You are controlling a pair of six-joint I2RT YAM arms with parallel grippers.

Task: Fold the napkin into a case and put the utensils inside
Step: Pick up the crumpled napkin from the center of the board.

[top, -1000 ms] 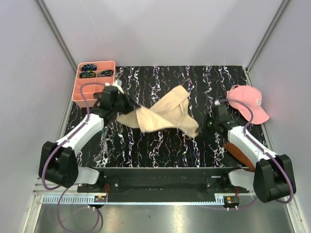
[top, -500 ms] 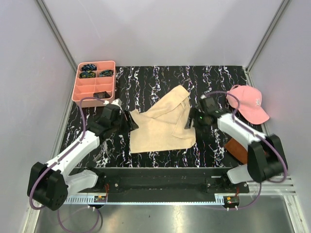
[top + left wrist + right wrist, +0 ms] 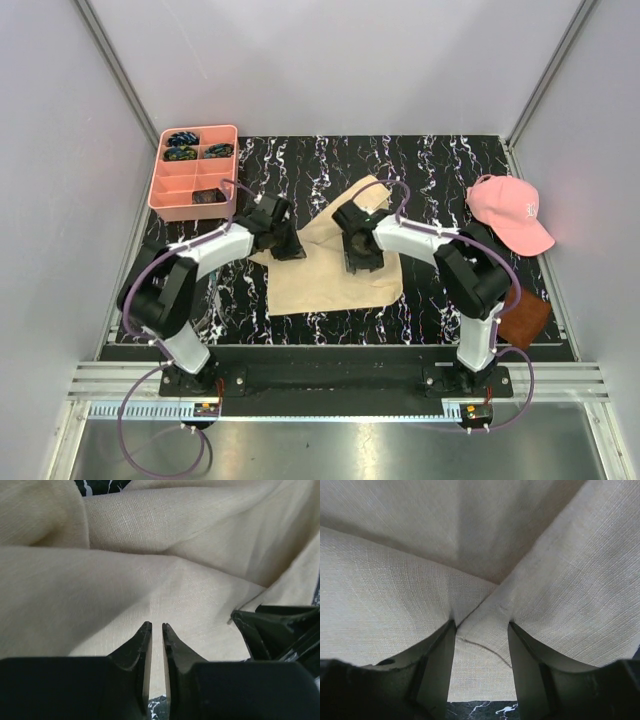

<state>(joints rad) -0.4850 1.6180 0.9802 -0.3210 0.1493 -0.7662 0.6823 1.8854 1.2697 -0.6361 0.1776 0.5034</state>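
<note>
Napkin (image 3: 330, 272) fills wrist views, cap (image 3: 505, 212) only overhead

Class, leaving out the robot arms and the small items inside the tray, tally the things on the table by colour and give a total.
Pink: 2, the cap and the tray
Beige: 1, the napkin
Brown: 1, the suede-like square
Total: at least 5, with the utensils left of the napkin
</note>
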